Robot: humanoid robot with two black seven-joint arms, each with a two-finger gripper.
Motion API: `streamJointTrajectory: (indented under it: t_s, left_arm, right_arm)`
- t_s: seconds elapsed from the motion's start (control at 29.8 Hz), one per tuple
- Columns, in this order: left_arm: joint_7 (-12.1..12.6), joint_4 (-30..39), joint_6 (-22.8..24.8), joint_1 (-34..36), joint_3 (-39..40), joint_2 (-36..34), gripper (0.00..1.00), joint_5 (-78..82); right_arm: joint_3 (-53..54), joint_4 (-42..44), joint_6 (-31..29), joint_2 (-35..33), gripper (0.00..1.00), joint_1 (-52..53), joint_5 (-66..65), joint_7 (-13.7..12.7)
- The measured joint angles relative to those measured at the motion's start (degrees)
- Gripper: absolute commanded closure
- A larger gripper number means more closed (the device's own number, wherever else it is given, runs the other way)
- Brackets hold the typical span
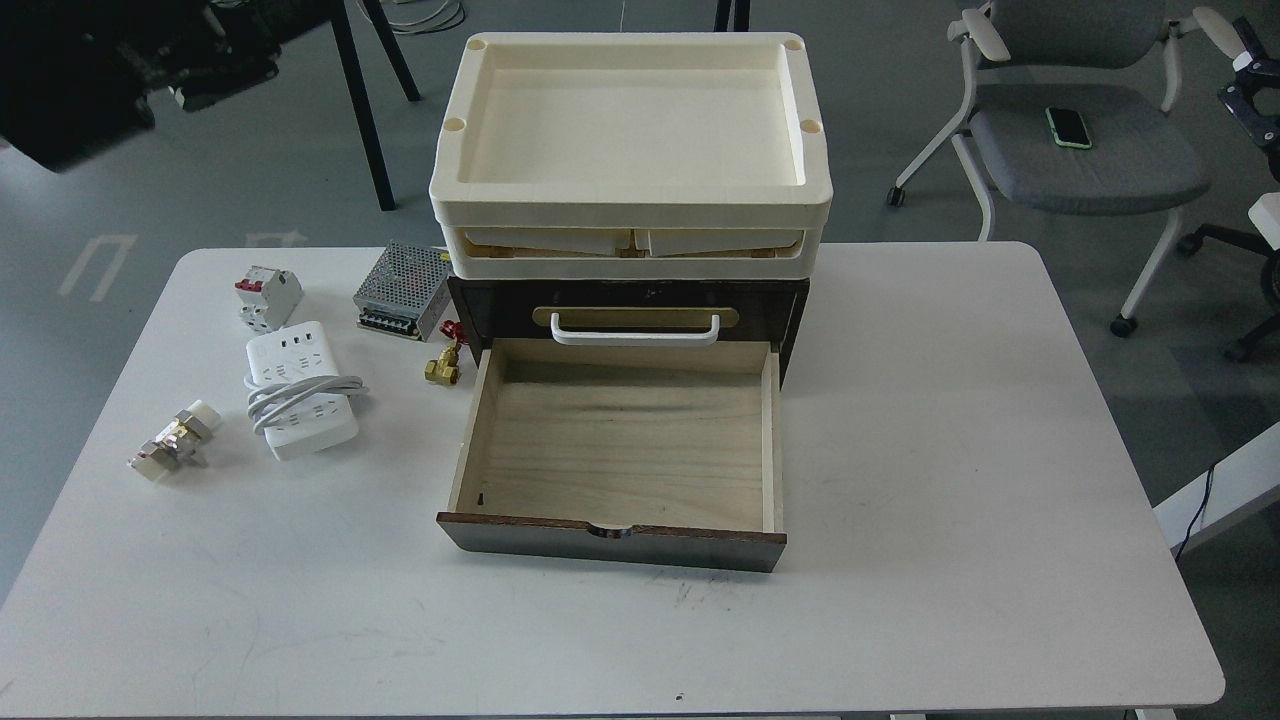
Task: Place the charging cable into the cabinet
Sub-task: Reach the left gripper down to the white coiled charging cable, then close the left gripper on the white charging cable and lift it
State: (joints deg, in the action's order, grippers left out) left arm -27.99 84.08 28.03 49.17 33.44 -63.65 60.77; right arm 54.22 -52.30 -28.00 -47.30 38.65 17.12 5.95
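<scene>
The charging cable [300, 395], a white power strip with its cord coiled around it, lies on the white table [950, 450], left of the cabinet. The dark brown cabinet [490, 310] stands at the table's middle back. Its lower drawer [620, 440] is pulled out and its pale wood interior holds nothing. The upper drawer, with a white bar handle [635, 330], is closed. My left arm is a blurred dark mass [110, 70] at the top left, far from the cable. Only a small dark part of my right arm [1250, 80] shows at the right edge. Neither gripper's fingers can be made out.
Cream plastic trays [632, 130] are stacked on the cabinet. A white circuit breaker [265, 295], a perforated metal power-supply box [403, 290], a brass fitting [441, 368] and a metal connector [172, 440] lie near the cable. A grey chair [1080, 160] stands behind the table.
</scene>
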Motion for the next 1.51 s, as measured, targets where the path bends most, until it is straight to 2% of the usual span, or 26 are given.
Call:
streamJointTrajectory:
  t_s: [0.07, 0.13, 0.2, 0.27, 0.37, 0.44, 0.6, 0.87, 1.11, 1.37, 1.51]
  left_arm:
    - [0.0, -0.2, -0.2, 0.0, -5.2, -0.2, 0.01, 11.7]
    - [0.0, -2.8, -2.5, 0.0, -11.1, 0.1, 0.01, 24.3]
    - [0.0, -9.0, -4.5, 0.0, -15.5, 2.0, 0.01, 36.0]
    - [0.0, -18.5, -5.9, 0.1, -18.3, 6.3, 0.01, 48.2]
    - [0.0, -30.6, -8.4, 0.1, -19.7, 12.7, 0.01, 52.3]
    - [0.0, -36.2, -10.5, 0.2, -21.3, 16.1, 0.01, 52.7]
    - [0.0, -45.8, -15.8, 1.0, -26.7, 22.5, 0.01, 52.6]
    - [0.0, -50.4, -17.0, 1.4, -27.5, 26.3, 0.05, 51.9]
    - [0.0, -55.0, -17.3, 1.4, -27.6, 29.3, 0.29, 52.0]
    - [0.0, -55.4, -18.9, 0.8, -27.7, 29.4, 0.31, 52.4]
    - [0.0, -55.4, -19.1, 0.3, -27.7, 29.4, 0.35, 52.3]
  right_arm:
    - [0.3, -1.0, 0.0, -0.3, 0.00, -0.6, 0.0, 0.0]
    - [0.6, -1.3, 0.0, -0.3, 0.00, -0.7, -0.1, 0.0]
    - [1.0, -1.4, 0.0, -0.3, 0.00, -0.6, -0.1, 0.0]
    - [1.1, -1.4, 0.0, 0.0, 0.00, -0.3, -0.2, 0.0]
    - [1.1, -1.2, 0.0, 0.2, 0.00, -0.2, -0.3, 0.0]
    - [1.1, -1.1, 0.0, 0.2, 0.00, -0.2, -0.3, 0.0]
    - [0.9, -1.0, 0.0, 0.3, 0.00, -0.2, -0.3, 0.0]
    - [0.8, -0.9, 0.0, 0.2, 0.00, -0.6, -0.3, 0.0]
    - [0.8, -0.9, 0.0, 0.2, 0.00, -0.8, -0.3, 0.0]
    - [0.9, -0.9, 0.0, 0.1, 0.00, -1.0, -0.3, 0.0]
    - [0.8, -0.9, 0.0, 0.1, 0.00, -1.2, -0.3, 0.0]
